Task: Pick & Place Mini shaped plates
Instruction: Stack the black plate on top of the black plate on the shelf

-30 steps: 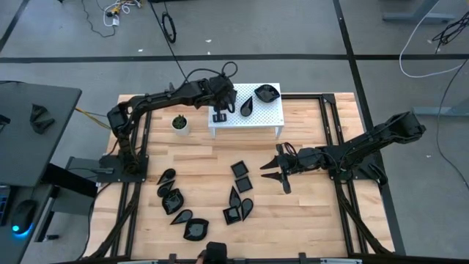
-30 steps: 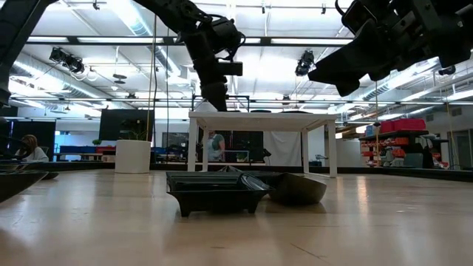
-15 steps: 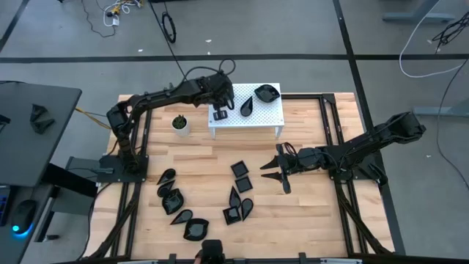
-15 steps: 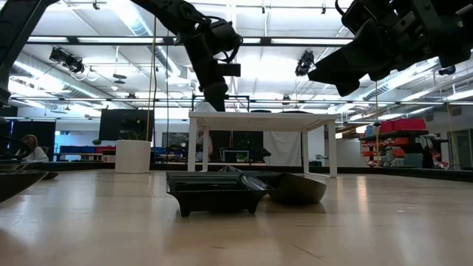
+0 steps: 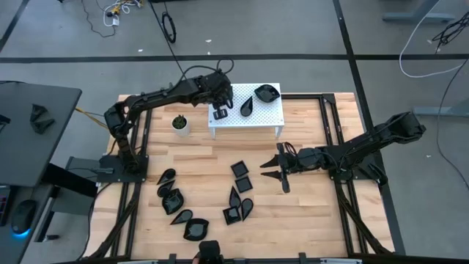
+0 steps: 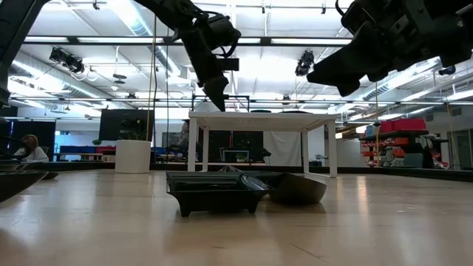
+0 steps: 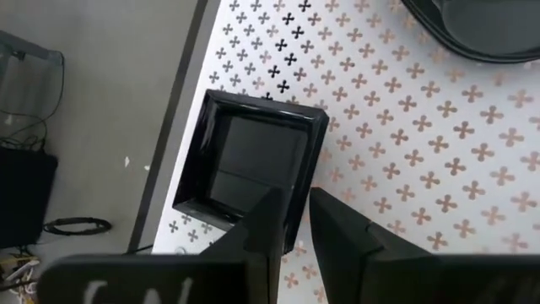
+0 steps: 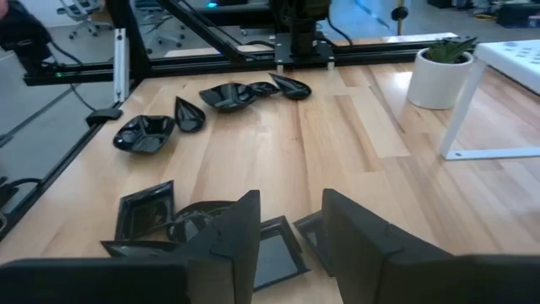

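A wooden table [image 5: 308, 213] fills the frame's centre in a hall. The left wrist view shows the left gripper [image 7: 291, 221], jaws slightly parted, above a square plate [image 7: 249, 160] on the white stand [image 7: 422, 169]. The right gripper [image 5: 279, 167] hovers open mid-frame.

The left arm reached from the table's left edge toward its far edge, wrist bent down, and the left gripper [image 5: 219, 111] hung there with its fingers [image 7: 268, 221] narrowly parted, holding nothing. The right arm stretched low from the right edge toward the table's middle, its right gripper [image 5: 272, 168] raised clear of the surface, jaws apart and empty.
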You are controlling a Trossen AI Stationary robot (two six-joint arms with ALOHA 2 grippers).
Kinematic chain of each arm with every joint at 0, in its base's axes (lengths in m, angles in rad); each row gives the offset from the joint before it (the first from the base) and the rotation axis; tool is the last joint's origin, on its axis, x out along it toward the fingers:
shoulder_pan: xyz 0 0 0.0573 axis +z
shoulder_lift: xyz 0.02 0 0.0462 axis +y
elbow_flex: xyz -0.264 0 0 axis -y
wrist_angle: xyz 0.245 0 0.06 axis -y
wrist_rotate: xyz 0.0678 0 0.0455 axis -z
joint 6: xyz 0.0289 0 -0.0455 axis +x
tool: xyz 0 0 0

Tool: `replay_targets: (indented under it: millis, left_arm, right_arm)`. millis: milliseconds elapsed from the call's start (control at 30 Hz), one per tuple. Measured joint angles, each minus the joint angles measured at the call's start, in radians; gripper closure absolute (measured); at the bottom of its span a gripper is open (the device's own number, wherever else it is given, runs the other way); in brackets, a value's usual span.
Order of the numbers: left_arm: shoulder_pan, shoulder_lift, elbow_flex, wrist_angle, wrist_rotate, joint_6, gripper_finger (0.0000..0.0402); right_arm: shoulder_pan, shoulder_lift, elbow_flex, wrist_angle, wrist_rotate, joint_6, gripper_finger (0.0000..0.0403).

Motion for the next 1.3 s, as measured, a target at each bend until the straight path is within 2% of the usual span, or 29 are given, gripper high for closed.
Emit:
replay_targets:
  millis: [233, 333, 433, 567, 700, 867, 967, 1100, 1200, 1300]
  left_arm:
    - [-0.006, -0.034, 0.0, -0.03, -0.004, -0.048, 0.0335]
    - [-0.017, -0.087, 0.0, -0.109, -0.007, -0.103, 0.0335]
    - [-0.041, -0.151, 0.0, -0.224, -0.006, -0.203, 0.0335]
    - [-0.102, -0.221, 0.0, -0.397, 0.012, -0.411, 0.0335]
    - [-0.242, -0.235, 0.0, -0.464, -0.042, -0.542, 0.0335]
    - [-0.466, -0.201, -0.001, -0.407, -0.164, -0.631, 0.0335]
    - [-0.597, -0.179, -0.061, -0.279, -0.262, -0.656, 0.0335]
    - [-0.743, -0.178, -0.255, -0.02, -0.312, -0.721, 0.0335]
    - [-0.834, -0.177, -0.346, -0.006, -0.294, -0.932, 0.0338]
    - [-0.919, -0.178, -0.377, -0.157, -0.212, -1.257, 0.0348]
  right_arm:
    - [0.0, 0.0, 0.0, -0.002, 0.001, 0.004, 0.0273]
    - [0.0, 0.0, 0.0, -0.005, 0.001, 0.006, 0.0273]
    - [0.0, 0.0, 0.0, -0.01, 0.001, 0.008, 0.0273]
    - [0.001, 0.0, 0.0, -0.031, -0.01, 0.013, 0.0273]
    - [0.001, 0.0, 0.0, -0.044, -0.011, 0.024, 0.0273]
    - [0.001, 0.0, 0.0, -0.046, -0.011, 0.071, 0.0273]
    - [0.001, 0.011, 0.0, -0.047, -0.04, 0.109, 0.0273]
    - [0.002, 0.046, 0.0, -0.035, -0.09, 0.131, 0.0273]
    - [0.001, 0.079, 0.0, 0.012, -0.088, 0.131, 0.0273]
    - [0.001, 0.106, 0.0, 0.058, -0.087, 0.129, 0.0273]
